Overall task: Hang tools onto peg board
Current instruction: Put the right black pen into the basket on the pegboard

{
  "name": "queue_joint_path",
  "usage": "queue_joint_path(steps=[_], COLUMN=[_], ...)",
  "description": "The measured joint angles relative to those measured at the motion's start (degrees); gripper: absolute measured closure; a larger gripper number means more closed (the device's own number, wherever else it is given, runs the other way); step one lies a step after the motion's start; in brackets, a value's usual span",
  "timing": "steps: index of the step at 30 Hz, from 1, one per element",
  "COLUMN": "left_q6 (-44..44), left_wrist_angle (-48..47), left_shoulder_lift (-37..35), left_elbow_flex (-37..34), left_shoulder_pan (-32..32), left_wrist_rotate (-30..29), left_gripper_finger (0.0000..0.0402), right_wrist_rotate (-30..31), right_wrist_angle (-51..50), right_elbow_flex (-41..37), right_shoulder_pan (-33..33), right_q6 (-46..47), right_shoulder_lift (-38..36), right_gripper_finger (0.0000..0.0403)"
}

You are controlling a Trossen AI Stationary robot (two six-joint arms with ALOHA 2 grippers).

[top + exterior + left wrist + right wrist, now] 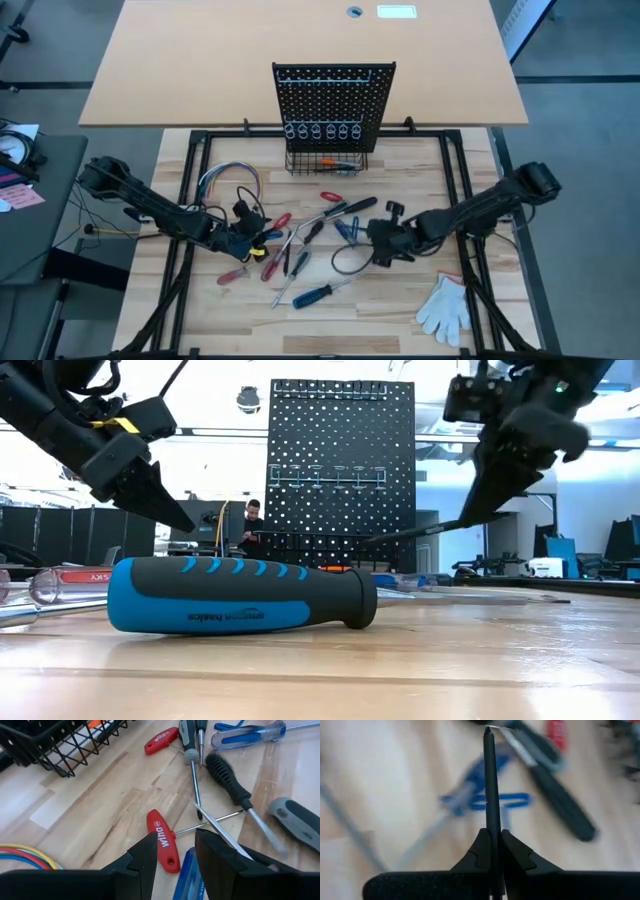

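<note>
Pale wood-grain worktop (420, 300). Black perforated peg board (335, 95), black wire basket (327, 162). Blue-and-black screwdriver handle (240, 595). Red T-handle key (162, 840) with white lettering. White glove (445, 308). Yellow, red, blue wires (228, 178).

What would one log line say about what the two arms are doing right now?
right gripper: fingers shut on thin dark tool, lifted | left gripper: fingers open over red-handled tool | peg board: no tools hung
</note>
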Motion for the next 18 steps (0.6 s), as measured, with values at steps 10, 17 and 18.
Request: queue_joint_path(steps=[10,17,18], left_q6=[8.64,10.3,10.3], left_wrist_angle=[-0.07,-0.72,-0.68], left_shoulder_lift=[0.0,0.02,0.02], left_elbow_flex=[0.0,0.0,0.0], left_shoulder_pan=[1.69,2.16,2.16], left_wrist_rotate=[-1.25,-1.25,-1.25], left_gripper_finger=[0.0275,0.0275,0.0275], right_wrist_rotate=[8.66,0.98,-0.93], right_wrist_angle=[24.27,42.19,42.84], right_elbow_flex=[0.11,0.25,0.81], right_shoulder_pan=[-14.04,-28.92,-30.46], right_q6=[-33.25,-55.1,-56.47], right_shoulder_lift=[4.76,11.65,12.13], right_gripper_finger=[0.0384,0.0379,0.0376])
